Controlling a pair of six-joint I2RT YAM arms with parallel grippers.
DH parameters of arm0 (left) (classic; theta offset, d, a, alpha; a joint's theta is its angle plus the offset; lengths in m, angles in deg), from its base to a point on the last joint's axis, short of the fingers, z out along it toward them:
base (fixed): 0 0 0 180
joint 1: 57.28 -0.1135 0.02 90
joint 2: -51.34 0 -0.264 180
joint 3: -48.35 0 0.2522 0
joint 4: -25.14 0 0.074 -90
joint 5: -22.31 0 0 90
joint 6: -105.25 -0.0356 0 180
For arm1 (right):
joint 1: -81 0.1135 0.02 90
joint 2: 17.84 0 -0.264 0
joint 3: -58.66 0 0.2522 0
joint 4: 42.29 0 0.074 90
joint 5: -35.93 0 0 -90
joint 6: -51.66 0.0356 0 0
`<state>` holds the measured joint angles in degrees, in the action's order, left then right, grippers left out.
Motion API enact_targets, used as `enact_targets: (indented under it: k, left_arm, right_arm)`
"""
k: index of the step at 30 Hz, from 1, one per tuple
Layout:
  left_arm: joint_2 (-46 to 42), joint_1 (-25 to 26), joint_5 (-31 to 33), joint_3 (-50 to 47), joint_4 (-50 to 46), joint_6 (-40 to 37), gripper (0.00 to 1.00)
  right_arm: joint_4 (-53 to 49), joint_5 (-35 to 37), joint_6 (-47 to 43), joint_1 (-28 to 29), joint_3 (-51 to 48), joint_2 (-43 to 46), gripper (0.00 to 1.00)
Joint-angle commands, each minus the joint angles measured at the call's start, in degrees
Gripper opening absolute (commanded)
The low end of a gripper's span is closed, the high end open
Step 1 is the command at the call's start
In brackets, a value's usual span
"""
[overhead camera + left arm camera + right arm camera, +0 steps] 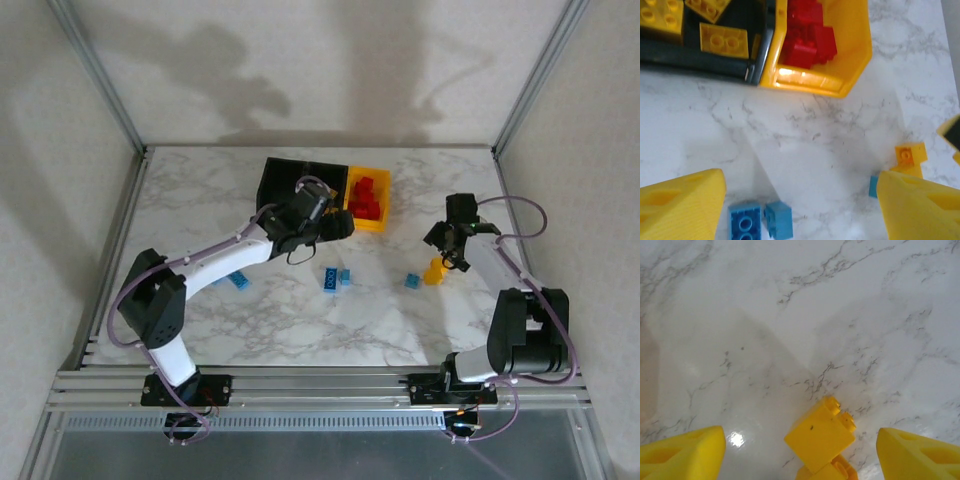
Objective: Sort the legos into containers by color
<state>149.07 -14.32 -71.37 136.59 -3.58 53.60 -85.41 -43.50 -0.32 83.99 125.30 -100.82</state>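
Yellow fingers [680,455] of the right arm's jaws stand spread wide with nothing gripped. They straddle a tilted yellow brick [820,437] on the worktop [790,315], with a second yellow brick [826,472] touching it on the near side. That stance looks set for a pinch: the gap clears the brick on both sides.

Fingers [680,210] of the left arm's jaws are likewise spread and empty, over bare marble between the bins and the loose pieces. Two blue bricks [745,222] lie just beside each other near one finger, probably its next pick.

Further out, the yellow bin [855,60] holds the red bricks [807,40]. The black bin [700,67] touching it holds yellow bricks [724,40], so the straddled brick likely belongs there. Blue pieces still lie loose on the worktop.
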Motion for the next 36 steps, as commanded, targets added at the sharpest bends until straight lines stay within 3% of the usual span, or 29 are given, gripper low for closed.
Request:
enact_targets:
  k: [1, 12, 27, 30, 36]
  left_arm:
    - [-3.05, 0.72, -0.81, -3.31, 3.09, 0.62, 0.79]
    - [-3.48, 1.89, -0.89, -5.93, 4.41, 2.08, 0.79]
    - [-2.45, 1.95, -1.00, -6.13, 4.94, 2.78, 0.78]
    - [-2.34, 1.95, -0.98, -5.92, 4.85, 2.78, 0.78]
    - [-2.79, 2.00, -0.36, -6.51, 4.35, 2.76, 0.78]
  right_arm:
    - [0.09, 1.21, 0.74, -0.40, 1.02, -1.73, 0.80]
    - [2.91, -1.07, 1.50, -0.46, -0.67, -6.20, 0.76]
    - [4.36, -0.64, 2.96, -0.46, -3.87, -4.97, 0.73]
    - [5.06, -1.06, 3.16, -0.50, -4.71, -5.50, 0.69]
    - [5.45, -1.87, 3.07, -0.45, -4.63, -4.73, 0.53]
